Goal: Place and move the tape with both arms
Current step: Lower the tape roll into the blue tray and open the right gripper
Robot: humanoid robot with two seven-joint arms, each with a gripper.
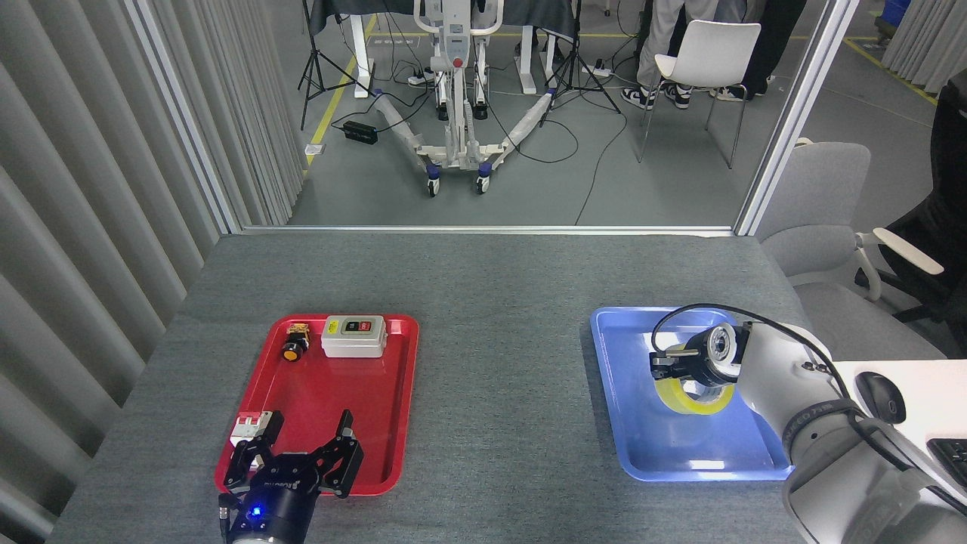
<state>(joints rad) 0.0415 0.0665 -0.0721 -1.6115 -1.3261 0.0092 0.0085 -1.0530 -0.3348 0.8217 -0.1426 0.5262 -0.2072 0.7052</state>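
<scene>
The tape (689,401), a translucent yellow roll, is low over the middle of the blue tray (680,453), tilted; I cannot tell whether it touches the tray floor. My right gripper (668,367) comes in from the right and is shut on the roll's upper rim, hiding part of it. My left gripper (310,442) stands open at the front edge of the red tray (332,389), with nothing between its fingers.
The red tray holds a white switch box (353,336), a yellow push button (293,344) and a white circuit breaker (244,425) beside my left fingers. Grey table (498,363) lies between the trays. A grey chair (823,211) stands off the right edge.
</scene>
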